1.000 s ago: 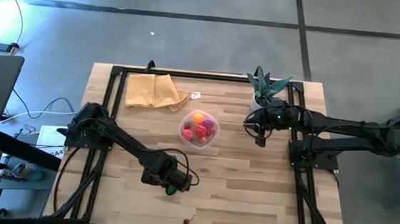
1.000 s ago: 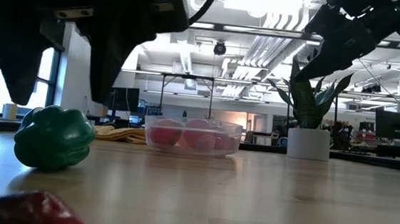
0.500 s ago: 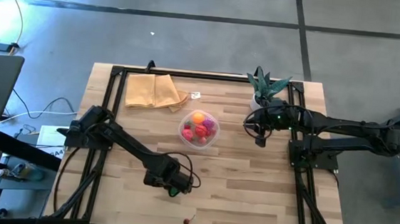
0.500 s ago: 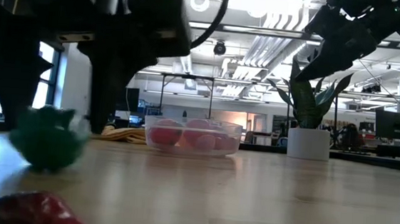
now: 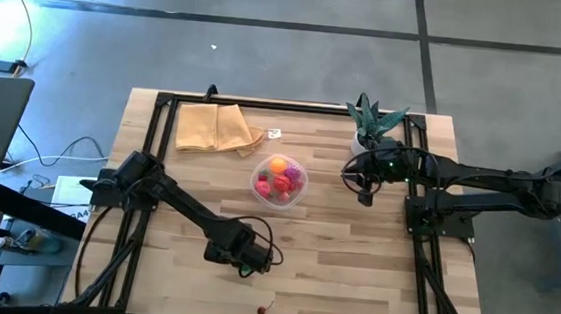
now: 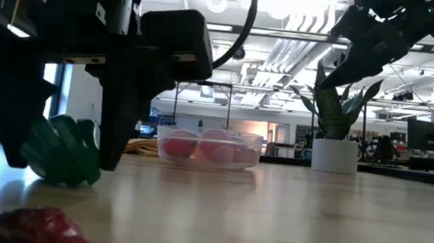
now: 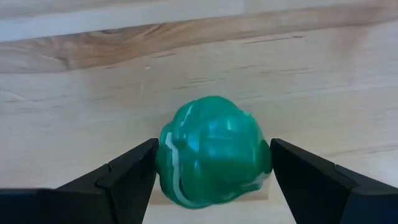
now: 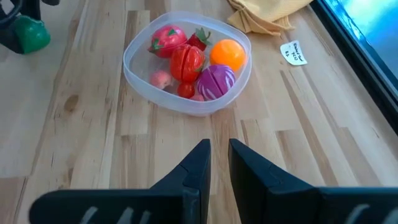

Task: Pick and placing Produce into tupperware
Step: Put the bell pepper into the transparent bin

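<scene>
Sitting between left end effector (image 7: 211, 180) fingers: green pepper (image 7: 213, 152).

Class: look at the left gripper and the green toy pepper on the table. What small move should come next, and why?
Probably close the left gripper on the green pepper. Its open fingers already stand on either side of the pepper, which rests on the table, so nothing else needs lining up.

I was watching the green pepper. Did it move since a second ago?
Yes. In the low view the green pepper has tipped over between the left gripper's fingers; it barely shifted relative to the tupperware.
</scene>
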`<state>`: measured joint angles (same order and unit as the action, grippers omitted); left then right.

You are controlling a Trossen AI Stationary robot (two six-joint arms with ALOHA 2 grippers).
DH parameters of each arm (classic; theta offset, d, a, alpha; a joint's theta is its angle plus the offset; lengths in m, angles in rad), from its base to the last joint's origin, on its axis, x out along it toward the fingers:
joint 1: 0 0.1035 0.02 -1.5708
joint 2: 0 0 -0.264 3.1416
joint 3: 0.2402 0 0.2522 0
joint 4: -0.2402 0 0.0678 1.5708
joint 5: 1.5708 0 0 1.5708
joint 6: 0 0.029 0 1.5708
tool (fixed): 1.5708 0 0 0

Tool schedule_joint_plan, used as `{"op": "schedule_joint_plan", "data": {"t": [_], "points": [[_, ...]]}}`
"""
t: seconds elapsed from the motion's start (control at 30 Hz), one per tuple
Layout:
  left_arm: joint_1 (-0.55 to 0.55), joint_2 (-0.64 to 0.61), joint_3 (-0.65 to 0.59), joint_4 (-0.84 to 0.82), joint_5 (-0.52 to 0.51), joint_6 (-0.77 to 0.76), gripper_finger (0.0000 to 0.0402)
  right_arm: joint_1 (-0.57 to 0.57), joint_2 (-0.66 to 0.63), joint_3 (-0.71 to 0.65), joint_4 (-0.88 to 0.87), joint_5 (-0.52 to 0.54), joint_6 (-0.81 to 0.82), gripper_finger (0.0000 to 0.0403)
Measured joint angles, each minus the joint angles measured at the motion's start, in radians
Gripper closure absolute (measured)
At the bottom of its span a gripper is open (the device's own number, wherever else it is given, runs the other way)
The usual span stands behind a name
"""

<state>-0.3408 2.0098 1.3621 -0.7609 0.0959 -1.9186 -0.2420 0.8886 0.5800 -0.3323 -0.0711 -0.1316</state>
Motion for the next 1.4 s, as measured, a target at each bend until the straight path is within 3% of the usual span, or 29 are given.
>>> {"op": "schedule_joint_plan", "data": {"t": [0.6,0.97,1.23,1.4], "points": [[0.000,0.006,0.001,0.011,-0.014,-0.003,0.0108,0.000,0.000,0.000,0.000,0.000,0.000,0.0357],[0.000,0.003,0.002,0.005,-0.029,0.003,0.0154,0.000,0.000,0.000,0.000,0.000,0.000,0.0357],[0.000,0.003,0.002,-0.007,-0.029,0.004,0.0129,0.000,0.000,0.000,0.000,0.000,0.000,0.0357],[0.000,0.004,0.001,-0.006,-0.029,0.003,0.0134,0.000,0.000,0.000,0.000,0.000,0.000,0.0357]]}}
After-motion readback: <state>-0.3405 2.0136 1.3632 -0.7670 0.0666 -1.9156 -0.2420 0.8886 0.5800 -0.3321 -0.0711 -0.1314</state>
